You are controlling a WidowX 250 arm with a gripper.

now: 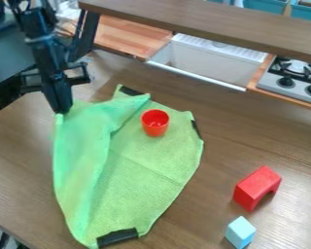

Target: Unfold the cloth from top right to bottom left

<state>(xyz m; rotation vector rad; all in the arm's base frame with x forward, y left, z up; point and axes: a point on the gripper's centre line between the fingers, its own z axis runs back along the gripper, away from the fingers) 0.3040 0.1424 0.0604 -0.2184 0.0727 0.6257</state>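
Cloth [151, 170]: on table [28, 170], toward left edge. Cup [155, 124]: on cloth, toward its far edge. Arch block [252, 188]: on table, right of cloth. Cube [240, 232]: before arch block, apart. Sink [207, 63]: behind table; stove [291, 82] to its right.

I see a brown wooden table [171, 214]. Past its far edge are a white sink [203, 62], some lighter wood [129, 34] and a stove [273, 82] with black tops. A long brown board [203, 23] crosses above, with blue bins [265, 6] behind it.
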